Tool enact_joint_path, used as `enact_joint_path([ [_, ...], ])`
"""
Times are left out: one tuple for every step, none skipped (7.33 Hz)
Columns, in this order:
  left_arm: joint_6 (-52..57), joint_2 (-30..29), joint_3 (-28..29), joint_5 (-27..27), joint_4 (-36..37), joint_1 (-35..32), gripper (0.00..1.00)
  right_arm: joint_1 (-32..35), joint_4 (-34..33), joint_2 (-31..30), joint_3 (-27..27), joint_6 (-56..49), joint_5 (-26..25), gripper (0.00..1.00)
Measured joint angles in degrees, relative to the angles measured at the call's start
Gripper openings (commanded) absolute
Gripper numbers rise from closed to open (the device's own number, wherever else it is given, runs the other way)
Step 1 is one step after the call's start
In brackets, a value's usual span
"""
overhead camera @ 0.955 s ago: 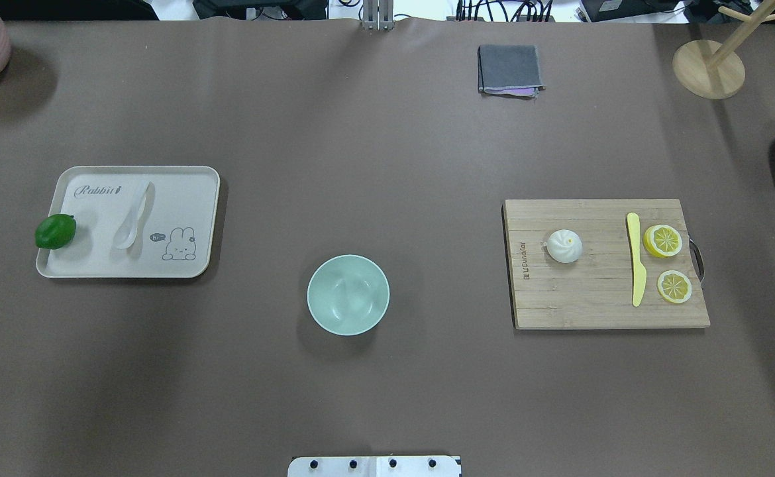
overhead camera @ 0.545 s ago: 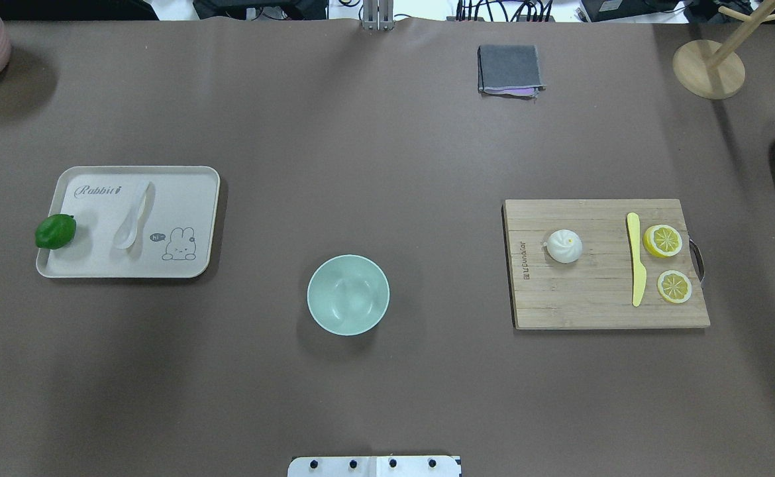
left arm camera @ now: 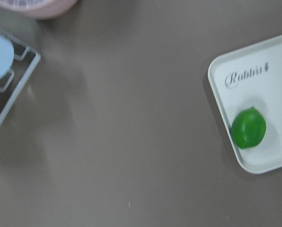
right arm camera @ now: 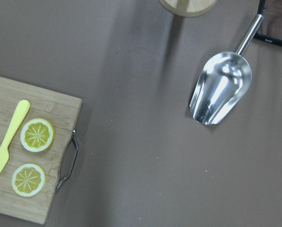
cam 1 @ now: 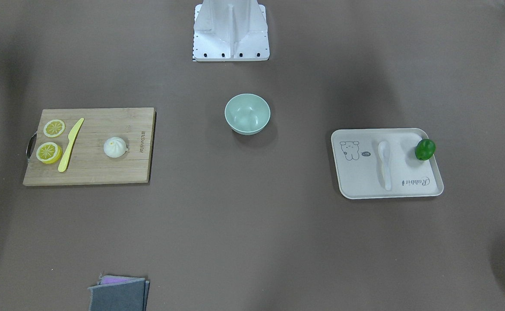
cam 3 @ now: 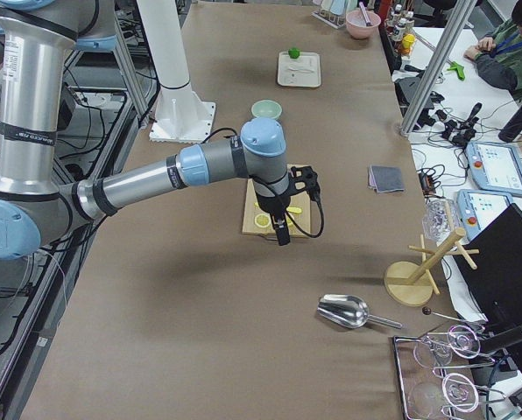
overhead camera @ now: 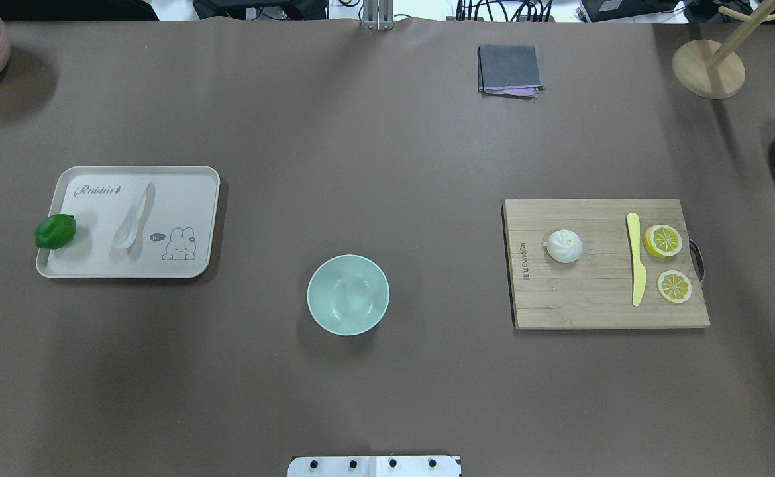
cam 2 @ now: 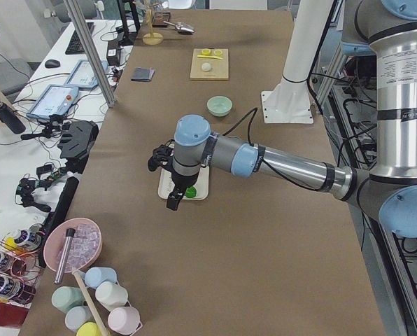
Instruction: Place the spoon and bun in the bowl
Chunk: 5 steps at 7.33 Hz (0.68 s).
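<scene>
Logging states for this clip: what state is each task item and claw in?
bowl: upright, empty.
spoon: lying on the tray, ungrasped.
bun: sitting on the cutting board, ungrasped.
left claw: raised, open or shut unclear.
right claw: raised, open or shut unclear.

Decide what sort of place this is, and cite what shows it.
Probably a robotics lab: the left arm and right arm reach over a table, and a teach pendant lies on the side bench.
</scene>
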Motion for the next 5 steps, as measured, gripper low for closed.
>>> enact_joint_path([
  [0.15, -0.35, 1.41, -0.08, -2.80, -0.01, 0.98, 0.20, 0.50, 0.45, -0.05, -0.05, 0.39, 1.00],
  [0.21, -0.61, 2.49, -0.14, -5.04, 0.02, 0.98, 0.23, 1.37, 0.52, -0.45, -0.04, 0.97, 1.00],
  [-1.11, -0.70, 3.60, -0.11, -8.18, 0.18, 0.98, 0.13, 2.24, 0.71, -1.12, 0.13, 1.65, 1.00],
  [-4.10, -1.00, 4.98, -0.02, -11.32, 0.98, 0.98, -0.69, 2.88, 0.89, -1.72, 0.57, 2.01, 1.00],
  [-8.29, -1.73, 6.42, 0.04, -13.64, 3.21, 0.98, -3.18, 3.23, 1.66, -2.17, 2.79, 2.10, 1.00],
])
